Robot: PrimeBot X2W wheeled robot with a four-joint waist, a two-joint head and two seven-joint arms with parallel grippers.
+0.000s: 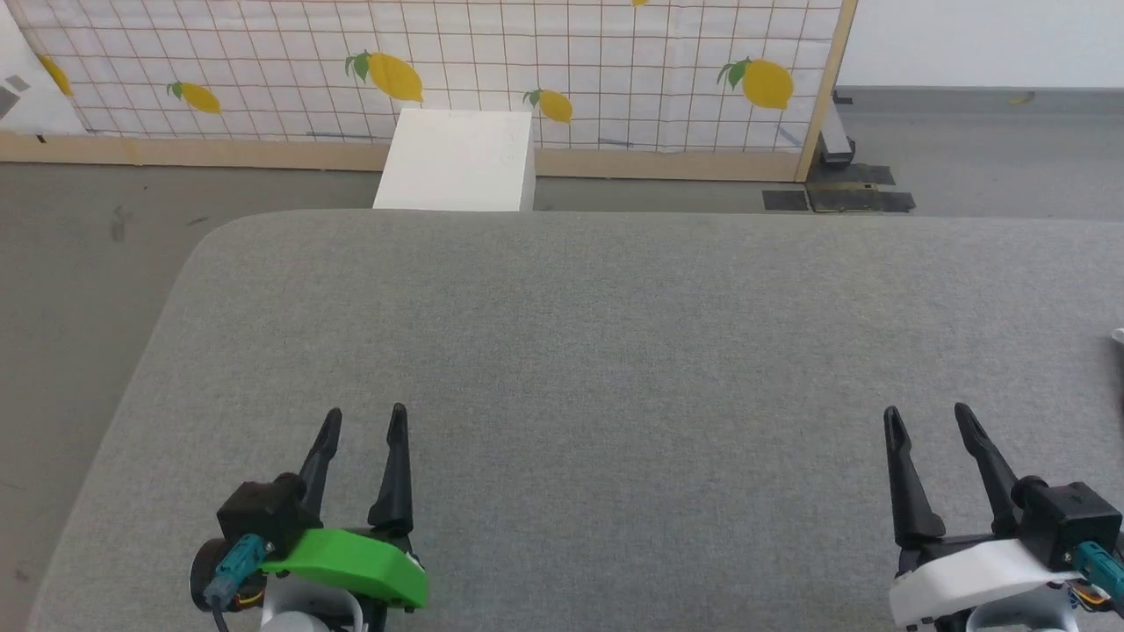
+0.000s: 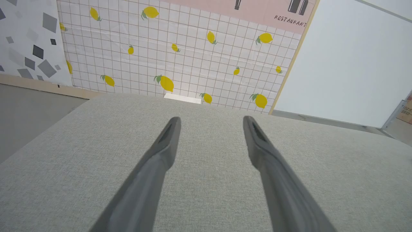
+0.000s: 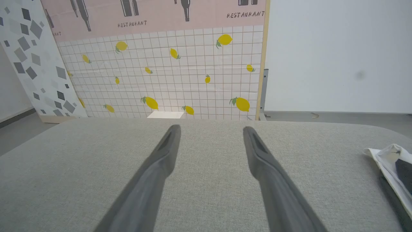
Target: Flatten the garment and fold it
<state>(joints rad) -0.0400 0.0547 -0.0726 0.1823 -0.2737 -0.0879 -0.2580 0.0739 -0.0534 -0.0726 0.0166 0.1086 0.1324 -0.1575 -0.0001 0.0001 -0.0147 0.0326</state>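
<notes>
Jaws spread wide and empty on both sides. The left gripper [image 1: 365, 411] and right gripper [image 1: 926, 409] sit over the near part of the big grey fabric table [image 1: 615, 333]. Past its far edge stands the lemon-print panel [image 1: 527, 53], a white box [image 1: 457, 158] at its foot. The garment [image 3: 391, 158] lies on the table out right, apart from the right gripper.

Crumpled garment [image 3: 388, 162] on grey surface [image 3: 64, 167]

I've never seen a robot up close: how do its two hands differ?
The left gripper has a green wrist cover; the right gripper has a white one. The right gripper sits nearer the garment; the left gripper is far from it. Both are open and empty.
</notes>
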